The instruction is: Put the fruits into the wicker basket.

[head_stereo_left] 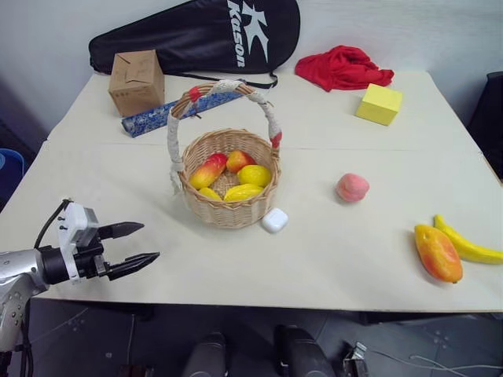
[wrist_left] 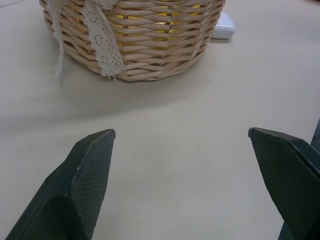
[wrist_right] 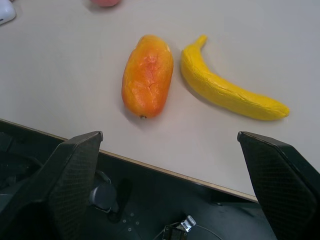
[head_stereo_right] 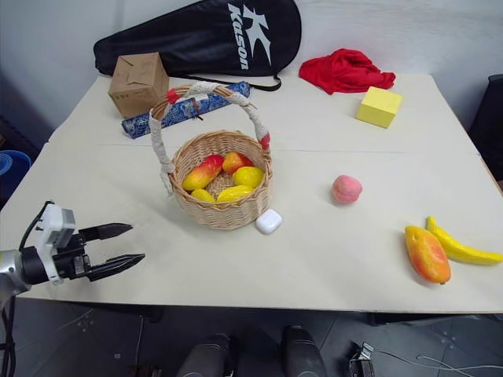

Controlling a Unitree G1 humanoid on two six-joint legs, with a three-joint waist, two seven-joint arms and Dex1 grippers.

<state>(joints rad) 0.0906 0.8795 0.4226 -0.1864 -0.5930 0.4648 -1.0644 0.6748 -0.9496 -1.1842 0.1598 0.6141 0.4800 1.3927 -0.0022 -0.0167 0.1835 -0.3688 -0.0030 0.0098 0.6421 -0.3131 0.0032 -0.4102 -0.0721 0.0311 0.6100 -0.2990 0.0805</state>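
Three fruits outside the wicker basket (head_stereo_left: 228, 192), both grippers empty.
The peach (head_stereo_left: 353, 188) lies right of the basket; the mango (head_stereo_left: 438, 252) and banana (head_stereo_left: 469, 244) lie side by side at the near right edge. The left gripper (head_stereo_left: 145, 243) hovers near-left, jaws spread; the right gripper (wrist_right: 170, 145) gapes short of the mango.

A pale beige table (head_stereo_left: 330, 259), made of two joined tops, stands against a plain white wall (head_stereo_left: 47, 31); dark grey floor (head_stereo_left: 102, 338) lies below its near edge.
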